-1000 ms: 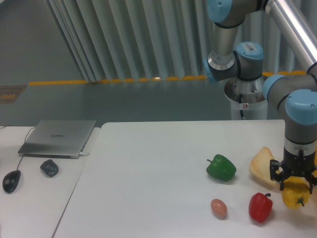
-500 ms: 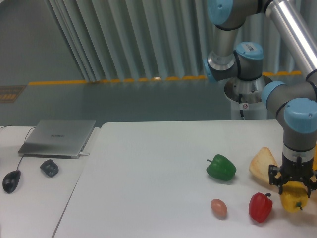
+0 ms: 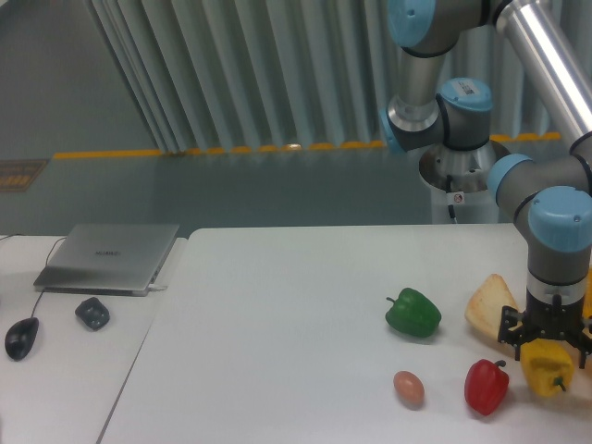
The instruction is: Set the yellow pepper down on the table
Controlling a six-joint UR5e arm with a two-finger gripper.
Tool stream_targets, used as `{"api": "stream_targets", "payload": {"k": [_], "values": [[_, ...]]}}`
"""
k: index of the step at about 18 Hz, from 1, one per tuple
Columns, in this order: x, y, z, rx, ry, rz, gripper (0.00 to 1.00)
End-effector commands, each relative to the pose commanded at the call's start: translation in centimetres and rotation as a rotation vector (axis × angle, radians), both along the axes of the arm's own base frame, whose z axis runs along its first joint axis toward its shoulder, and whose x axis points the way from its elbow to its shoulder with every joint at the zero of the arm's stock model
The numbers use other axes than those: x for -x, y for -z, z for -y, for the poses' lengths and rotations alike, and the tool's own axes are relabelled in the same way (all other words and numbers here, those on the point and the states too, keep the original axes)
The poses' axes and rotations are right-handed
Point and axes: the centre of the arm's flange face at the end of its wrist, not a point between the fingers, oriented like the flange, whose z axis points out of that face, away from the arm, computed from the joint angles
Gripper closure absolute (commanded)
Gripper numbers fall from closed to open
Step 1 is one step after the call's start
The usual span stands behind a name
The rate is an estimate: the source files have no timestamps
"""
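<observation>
The yellow pepper is at the right front of the white table, low at the tabletop and just right of the red pepper. My gripper points straight down over it, its dark fingers on either side of the pepper's top, opened wide. I cannot tell whether the pepper's underside touches the table.
A green pepper lies to the left, a slice of bread behind the gripper, a brownish egg-shaped item left of the red pepper. On the adjoining desk are a laptop, a mouse and a small dark object.
The gripper and the yellow pepper have shifted slightly left and lower, closer to the red pepper. Nothing else moved.
</observation>
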Motion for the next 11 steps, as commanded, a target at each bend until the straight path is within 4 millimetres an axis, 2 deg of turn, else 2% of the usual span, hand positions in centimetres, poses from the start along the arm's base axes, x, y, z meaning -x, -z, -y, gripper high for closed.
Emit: {"api": "stream_targets", "payload": {"k": [5,11], "values": [[0.5,-1.5,-0.5,-0.038,0.019,-0.054,0.00],[0.2,-1.9,-0.2,-0.017,0.117,-0.066,0.00]]}}
